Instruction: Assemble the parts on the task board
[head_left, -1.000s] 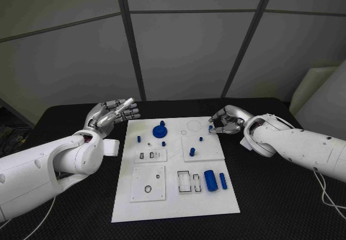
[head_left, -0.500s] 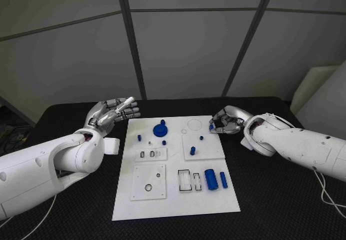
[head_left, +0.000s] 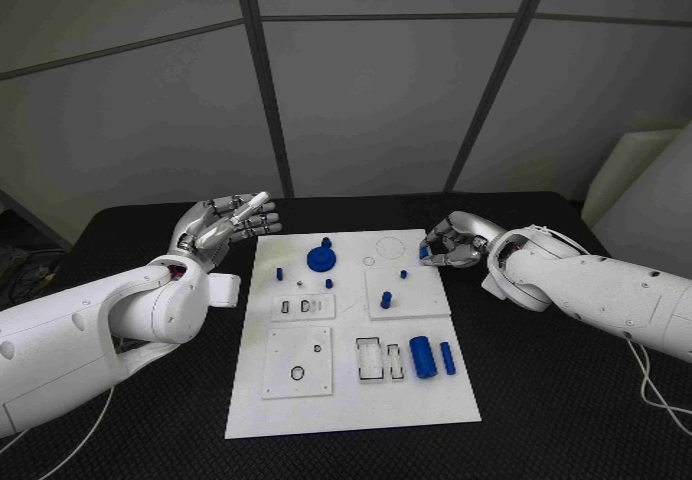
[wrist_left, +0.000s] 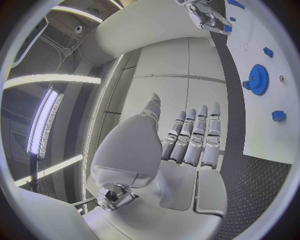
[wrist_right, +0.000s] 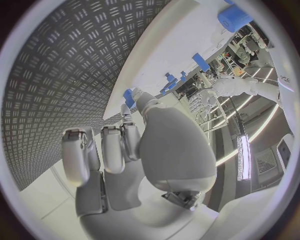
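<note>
Right robot hand still pinches blue part, lifted slightly.

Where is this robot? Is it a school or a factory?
Probably a robot test lab: a white task board with small blue parts lies on a black table, with plain grey wall panels behind.

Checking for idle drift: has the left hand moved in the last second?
No. The silver left hand hangs raised with fingers spread off the far left corner of the white task board, as before, holding nothing.
</note>
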